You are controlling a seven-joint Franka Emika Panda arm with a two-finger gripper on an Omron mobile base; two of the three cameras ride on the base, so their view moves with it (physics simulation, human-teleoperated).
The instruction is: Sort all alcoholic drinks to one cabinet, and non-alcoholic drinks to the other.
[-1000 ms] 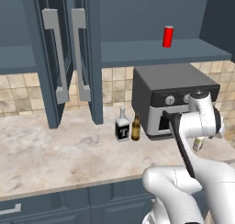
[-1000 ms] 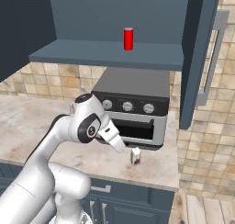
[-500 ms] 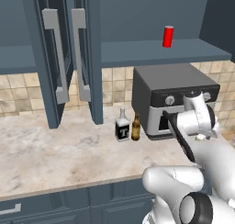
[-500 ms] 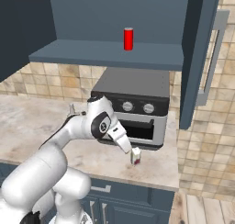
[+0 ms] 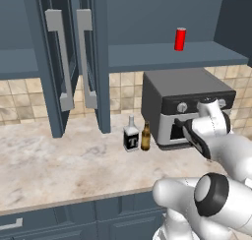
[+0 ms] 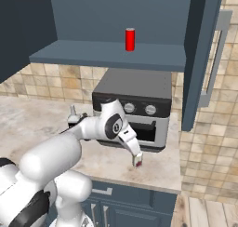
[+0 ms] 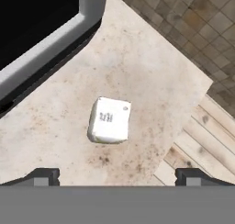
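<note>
A pale cream-white box (image 7: 110,120) stands on the counter in front of the toaster oven, close to the counter's right end, small in the right base view (image 6: 138,162). My gripper (image 7: 117,176) hangs open right above it, one fingertip on each side, touching nothing. The red can (image 5: 180,39) stands on the shelf of the open right-hand cabinet (image 5: 162,56). A clear liquor bottle (image 5: 131,136) with a black label and a brown beer bottle (image 5: 145,136) stand side by side on the counter, left of the oven. The left cabinet's doors (image 5: 64,62) hang open.
A grey toaster oven (image 5: 187,104) sits on the marble counter (image 5: 59,170) under the right cabinet. The counter ends just right of the pale box, with wood floor (image 7: 202,140) below. The right cabinet's open door (image 6: 204,58) juts out to the right of the oven.
My arm has swung to the right and reached lower, bringing the hand down closer over the pale box. The jaws stayed open. Box, can and bottles have not moved.
</note>
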